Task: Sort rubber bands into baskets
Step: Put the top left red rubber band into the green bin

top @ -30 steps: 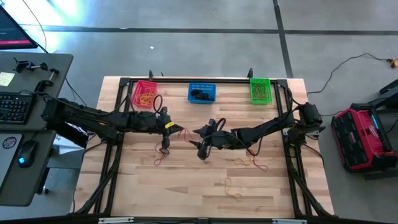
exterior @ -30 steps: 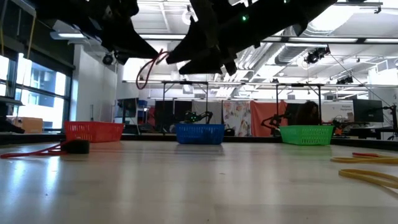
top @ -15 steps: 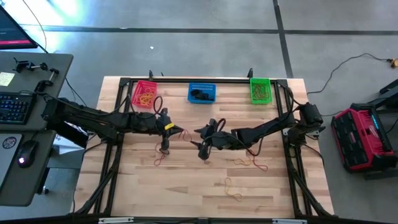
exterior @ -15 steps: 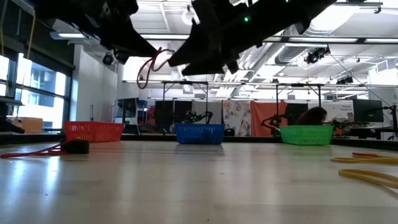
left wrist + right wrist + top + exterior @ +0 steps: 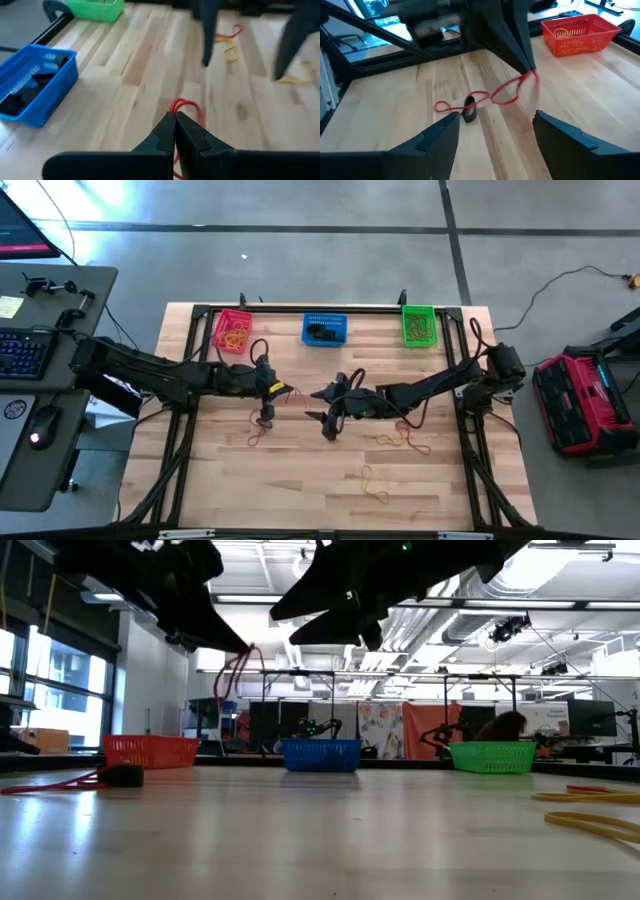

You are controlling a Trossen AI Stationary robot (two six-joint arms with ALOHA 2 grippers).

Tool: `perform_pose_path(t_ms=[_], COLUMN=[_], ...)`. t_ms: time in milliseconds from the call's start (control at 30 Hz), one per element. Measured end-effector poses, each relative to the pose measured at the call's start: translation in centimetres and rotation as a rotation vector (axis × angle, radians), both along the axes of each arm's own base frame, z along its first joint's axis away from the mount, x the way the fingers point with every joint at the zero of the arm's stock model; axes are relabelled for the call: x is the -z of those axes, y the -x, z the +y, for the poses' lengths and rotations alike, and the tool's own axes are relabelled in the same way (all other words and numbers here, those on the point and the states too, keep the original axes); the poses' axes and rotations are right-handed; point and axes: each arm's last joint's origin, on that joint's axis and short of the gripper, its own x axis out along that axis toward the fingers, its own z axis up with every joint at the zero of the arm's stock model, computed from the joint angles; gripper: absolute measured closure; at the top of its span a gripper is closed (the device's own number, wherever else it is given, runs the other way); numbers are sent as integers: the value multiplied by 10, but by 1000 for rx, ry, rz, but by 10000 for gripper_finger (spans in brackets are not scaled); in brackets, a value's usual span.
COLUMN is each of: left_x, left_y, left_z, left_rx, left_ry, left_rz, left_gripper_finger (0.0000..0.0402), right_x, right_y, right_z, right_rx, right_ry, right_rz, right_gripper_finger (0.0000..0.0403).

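The left gripper hangs above the table just in front of the red-pink basket, its fingers pinched together on a red rubber band that dangles from the tips. Facing it, a little toward the blue basket side, the right gripper hovers with its fingers spread wide and nothing between them.

On the wood below the held band lie another red band and a short black band, the two touching. Farther from the red-pink basket, past the right arm, a tangle of yellow-tan and red bands rests on the table, and another yellow-tan loop lies near the front edge.

The red-pink basket holds yellow-tan bands, the blue one holds black bands, and the green basket sits at the far end of the row with tangled yellow-tan bands inside.
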Motion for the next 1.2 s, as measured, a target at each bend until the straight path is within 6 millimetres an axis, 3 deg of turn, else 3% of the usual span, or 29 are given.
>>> perform_pose_path(t_ms=[267,767,1200], left_x=[10,-6,-14], left_y=[-10,-20,-22], left_z=[-1,-6,-6], left_rx=[8,117,129], left_ry=[-7,28,37], left_rz=[15,-180,-265], left_gripper_finger=[401,401,401], right_x=[-1,15,10], right_y=[-1,-15,-20], right_z=[-5,-16,-20], right_rx=[38,-85,-69], right_ry=[8,36,75], right_rz=[-8,-42,-134], right_gripper_finger=[159,159,168])
